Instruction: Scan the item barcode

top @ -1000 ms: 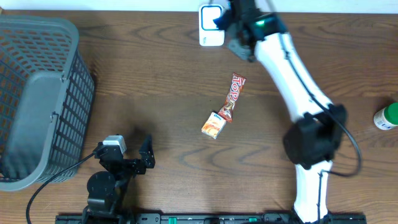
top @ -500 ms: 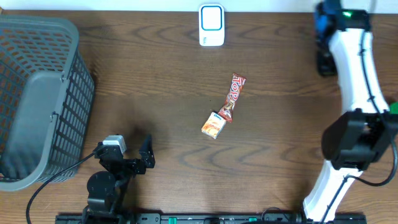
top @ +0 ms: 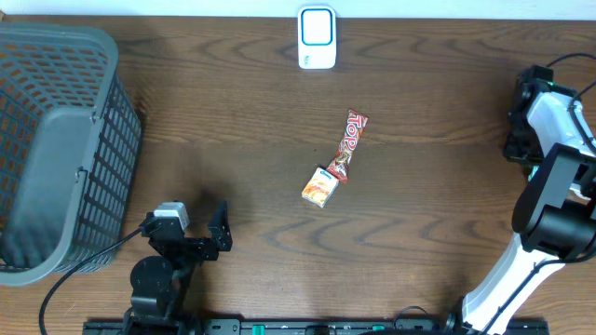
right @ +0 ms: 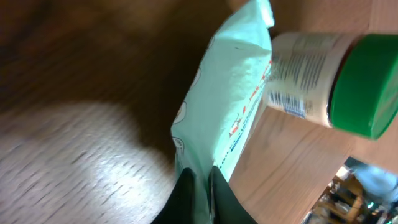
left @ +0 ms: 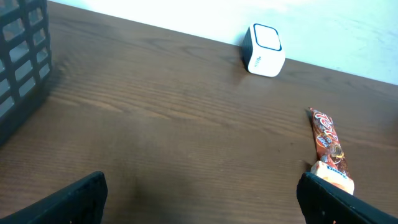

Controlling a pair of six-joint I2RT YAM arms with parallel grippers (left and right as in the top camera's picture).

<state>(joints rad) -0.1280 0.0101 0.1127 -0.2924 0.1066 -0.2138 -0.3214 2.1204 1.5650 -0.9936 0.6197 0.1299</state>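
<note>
Close to the near edge the left gripper (top: 196, 230) sits spread wide, with bare table (top: 233, 112) ahead and the grey basket (top: 56, 140) walling off its left. Mid-table a small orange box (top: 319, 186) touches a candy bar (top: 351, 140). At the right edge the right gripper (right: 200, 186) has its fingers close together at the lower edge of a pale green packet (right: 224, 118); whether they pinch it I cannot tell. A green-capped bottle (right: 336, 81) lies just beside the packet. The scanner (top: 317, 37) stands at the far edge, well apart.
</note>
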